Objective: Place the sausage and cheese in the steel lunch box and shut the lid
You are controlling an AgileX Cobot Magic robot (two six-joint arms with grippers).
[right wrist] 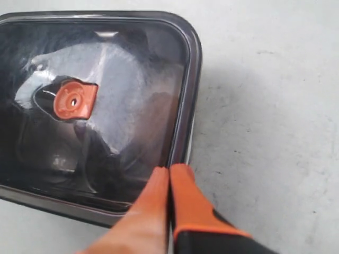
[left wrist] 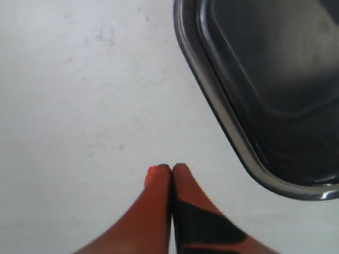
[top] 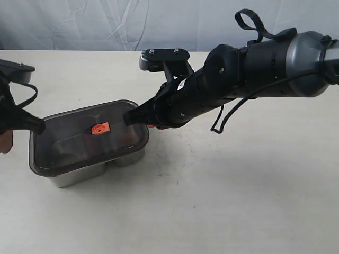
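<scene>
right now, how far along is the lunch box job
Looks done: the lid sits on the steel lunch box; the contents are too dim to make out through it. In hand: the right gripper, shut, is at the lid's edge, perhaps pressing. The left gripper is shut beside the box, empty. Left: possibly only seating the lid fully.

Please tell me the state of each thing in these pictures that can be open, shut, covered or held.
steel lunch box: covered by the lid.
lid: lying on the box, covering it.
left gripper: shut, empty, beside the box.
right gripper: shut, empty, tips at the lid's rim.
sausage, cheese: cannot be made out through the dark lid.
</scene>
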